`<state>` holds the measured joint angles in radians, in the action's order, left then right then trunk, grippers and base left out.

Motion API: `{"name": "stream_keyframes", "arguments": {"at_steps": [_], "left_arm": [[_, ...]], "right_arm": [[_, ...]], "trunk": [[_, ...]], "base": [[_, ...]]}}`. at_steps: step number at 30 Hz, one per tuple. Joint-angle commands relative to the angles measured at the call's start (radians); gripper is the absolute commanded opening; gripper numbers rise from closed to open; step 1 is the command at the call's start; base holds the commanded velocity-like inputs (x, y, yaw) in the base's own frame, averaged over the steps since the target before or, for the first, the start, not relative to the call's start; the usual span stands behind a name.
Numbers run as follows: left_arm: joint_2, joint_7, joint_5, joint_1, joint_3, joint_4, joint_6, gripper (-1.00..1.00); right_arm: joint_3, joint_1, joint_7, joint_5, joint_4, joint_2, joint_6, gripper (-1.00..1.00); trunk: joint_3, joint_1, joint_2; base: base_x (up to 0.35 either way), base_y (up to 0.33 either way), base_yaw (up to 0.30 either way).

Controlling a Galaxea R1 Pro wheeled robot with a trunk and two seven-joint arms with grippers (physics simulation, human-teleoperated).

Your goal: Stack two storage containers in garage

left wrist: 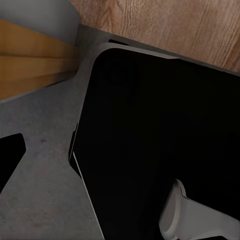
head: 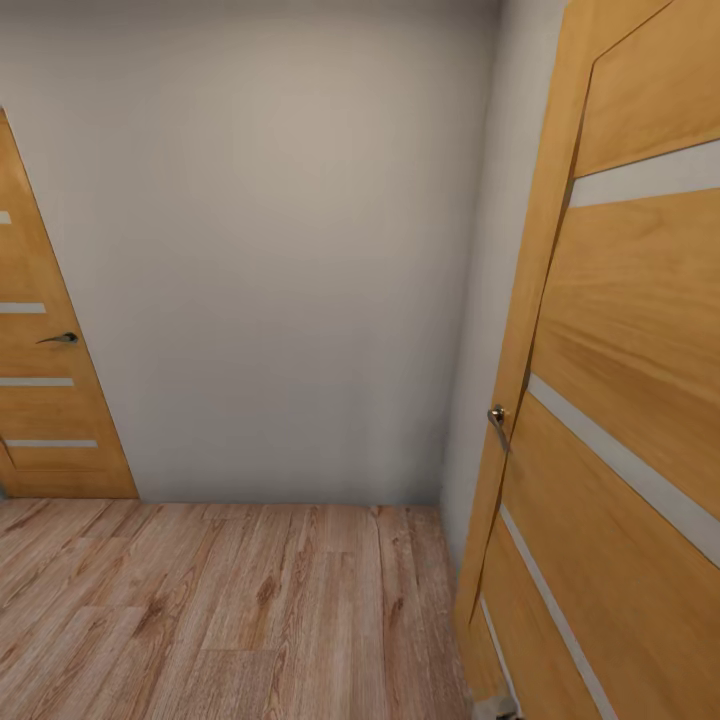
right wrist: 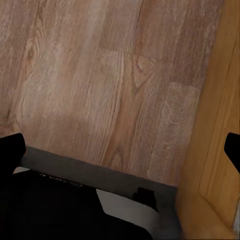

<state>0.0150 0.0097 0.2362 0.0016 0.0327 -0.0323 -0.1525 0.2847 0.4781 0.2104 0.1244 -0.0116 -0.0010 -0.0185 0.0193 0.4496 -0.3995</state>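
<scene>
With the open door filling the frame's right, the base could clip it; each end effector's state I cannot tell.

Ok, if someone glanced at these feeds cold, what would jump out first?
Probably the big honey-coloured wooden door standing open close at the head view's right, with pale stripes and a metal handle. A second matching door sits shut at the left, a blank grey wall between them above light wood plank flooring.

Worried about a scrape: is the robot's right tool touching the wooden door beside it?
Cannot tell. In the right wrist view, a dark fingertip overlaps the door, but no contact or gap shows plainly.
</scene>
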Motion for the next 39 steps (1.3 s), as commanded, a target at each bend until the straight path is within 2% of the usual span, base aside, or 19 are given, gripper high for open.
{"name": "stream_keyframes", "arguments": {"at_steps": [1, 3, 6, 10, 15, 18, 25, 39], "left_arm": [[0.0, 0.001, 0.002, 0.0, 0.003, 0.0, -0.002, 1.0], [0.001, 0.001, 0.002, 0.0, 0.003, 0.0, -0.002, 1.0], [0.001, 0.001, 0.002, 0.0, 0.003, 0.0, -0.002, 1.0], [0.0, 0.0, 0.001, 0.0, 0.003, 0.0, -0.002, 1.0], [0.0, 0.0, 0.0, 0.0, 0.003, 0.0, -0.002, 1.0], [0.0, -0.001, 0.0, 0.0, 0.003, 0.0, -0.004, 1.0], [0.0, 0.001, 0.0, 0.0, 0.003, 0.0, -0.003, 1.0], [0.0, 0.001, 0.002, 0.0, 0.004, 0.0, -0.004, 1.0]], "right_arm": [[0.007, -0.017, 0.004, 0.011, -0.003, -0.005, -0.009, 1.0], [0.007, -0.071, 0.005, 0.009, -0.011, -0.025, -0.024, 1.0], [0.007, -0.116, 0.004, 0.009, -0.017, -0.047, -0.032, 1.0], [0.006, -0.218, -0.006, 0.016, -0.02, -0.064, -0.061, 1.0], [0.005, -0.286, -0.013, 0.019, -0.021, -0.089, -0.098, 1.0], [0.004, -0.321, -0.014, 0.02, -0.021, -0.096, -0.117, 1.0], [0.004, -0.362, -0.014, 0.017, -0.021, -0.11, -0.151, 1.0], [0.005, -0.366, -0.038, 0.013, -0.02, -0.11, -0.15, 1.0]], "trunk": [[0.0, 0.0, -0.001], [0.0, 0.0, -0.001], [0.0, 0.0, -0.001], [0.0, 0.0, -0.001], [0.0, 0.0, -0.001], [0.0, 0.0, -0.001], [0.0, 0.0, -0.001], [0.0, 0.0, -0.001]], "base": [[0.0, 0.0, 0.0], [0.0, 0.0, 0.0], [0.0, 0.0, 0.0], [0.0, 0.0, 0.0], [0.0, 0.0, 0.0], [0.0, 0.0, 0.0], [0.0, 0.0, 0.0], [0.0, 0.0, 0.0]]}}
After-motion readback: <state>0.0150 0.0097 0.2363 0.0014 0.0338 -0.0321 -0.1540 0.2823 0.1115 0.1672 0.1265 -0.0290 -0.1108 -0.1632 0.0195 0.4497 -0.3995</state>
